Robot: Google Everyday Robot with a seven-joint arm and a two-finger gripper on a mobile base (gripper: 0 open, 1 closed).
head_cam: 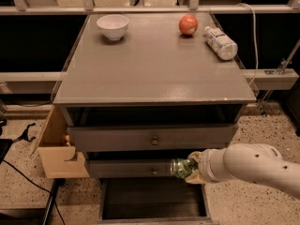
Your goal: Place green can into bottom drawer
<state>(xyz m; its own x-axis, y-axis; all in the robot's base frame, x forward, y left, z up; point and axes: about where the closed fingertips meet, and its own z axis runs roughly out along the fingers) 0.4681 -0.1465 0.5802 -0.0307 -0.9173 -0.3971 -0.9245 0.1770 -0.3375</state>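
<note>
The green can point(181, 168) is held lying sideways in my gripper point(191, 168), silver end pointing left. The gripper is starting to open around it, in front of the middle drawer and just above the right part of the open bottom drawer point(154, 201). That drawer is pulled out at the foot of the grey cabinet, with a dark inside. My white arm point(255, 165) reaches in from the right.
On the cabinet top point(150, 64) stand a white bowl point(113, 26), a red apple point(188, 25) and a clear plastic bottle point(220, 42) lying down. Two knobbed drawers point(152, 138) sit above. A cardboard box point(58, 149) stands at the left on the speckled floor.
</note>
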